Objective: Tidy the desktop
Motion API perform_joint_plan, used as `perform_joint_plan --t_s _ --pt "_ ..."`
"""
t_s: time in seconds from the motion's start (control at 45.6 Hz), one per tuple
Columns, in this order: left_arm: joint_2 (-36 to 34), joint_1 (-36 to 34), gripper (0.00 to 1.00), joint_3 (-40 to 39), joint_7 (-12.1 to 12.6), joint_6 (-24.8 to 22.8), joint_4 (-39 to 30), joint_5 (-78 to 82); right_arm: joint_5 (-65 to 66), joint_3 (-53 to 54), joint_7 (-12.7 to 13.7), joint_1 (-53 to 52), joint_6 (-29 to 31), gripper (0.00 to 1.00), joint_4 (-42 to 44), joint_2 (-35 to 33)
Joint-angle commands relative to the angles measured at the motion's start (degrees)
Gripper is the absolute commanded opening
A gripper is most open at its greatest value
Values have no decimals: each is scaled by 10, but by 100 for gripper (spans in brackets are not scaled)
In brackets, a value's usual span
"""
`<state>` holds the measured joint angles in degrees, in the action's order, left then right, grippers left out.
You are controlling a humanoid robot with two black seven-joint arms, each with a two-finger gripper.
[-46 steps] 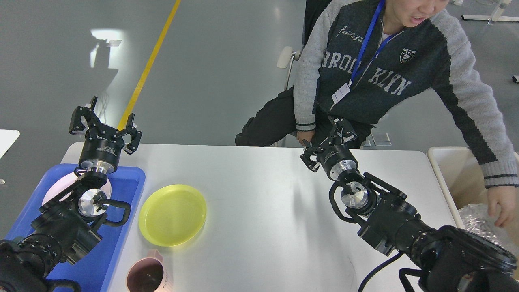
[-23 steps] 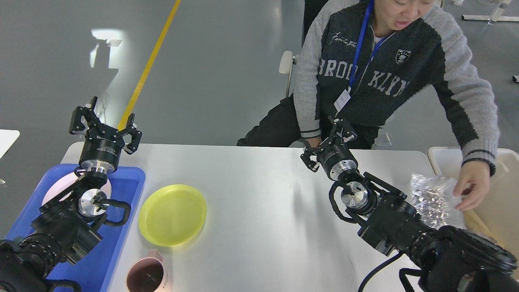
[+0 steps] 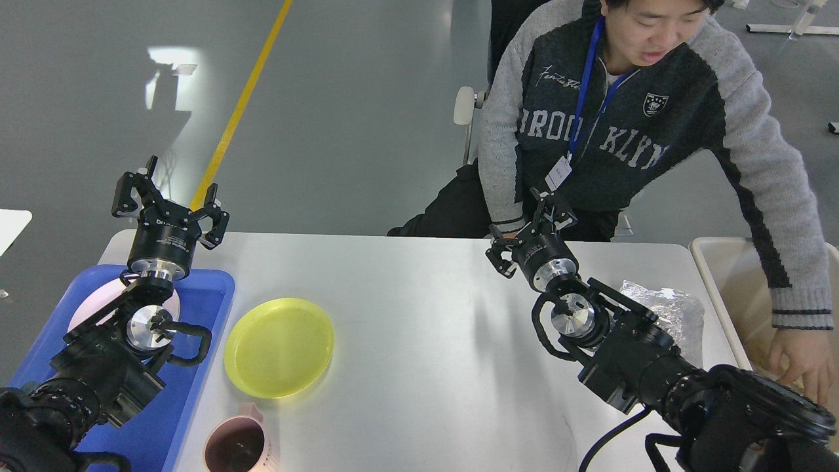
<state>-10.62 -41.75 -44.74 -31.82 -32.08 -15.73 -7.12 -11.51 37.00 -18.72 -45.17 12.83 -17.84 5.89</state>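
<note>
Change: crinkly silver bag [image 3: 665,308], in person's hand half second ago, now lies on bench [image 3: 419,341] right side, just behind right arm; person's hand [image 3: 801,354] back in cream bin [image 3: 727,288]. Likely new item to clear, setup unfinished. Both arms unmoved. Left end effector [image 3: 169,200] fingers spread wide, empty, above far edge of blue tray [image 3: 196,367]. Right end effector [image 3: 532,226] raised at far bench edge, empty, opening unclear. Count: 1 yellow plate [image 3: 278,347], 1 pink cup [image 3: 237,446], 1 white plate [image 3: 98,308] in tray, 1 bag.
</note>
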Motion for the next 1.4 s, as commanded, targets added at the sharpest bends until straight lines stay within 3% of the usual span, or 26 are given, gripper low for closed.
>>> perform_joint_plan --t_s 0.0,1.381 --pt "0 0 97 0 -1 0 0 0 0 0 0 0 0 100 0 0" --pt "0 0 97 0 0 0 0 0 0 0 0 0 0 100 0 0"
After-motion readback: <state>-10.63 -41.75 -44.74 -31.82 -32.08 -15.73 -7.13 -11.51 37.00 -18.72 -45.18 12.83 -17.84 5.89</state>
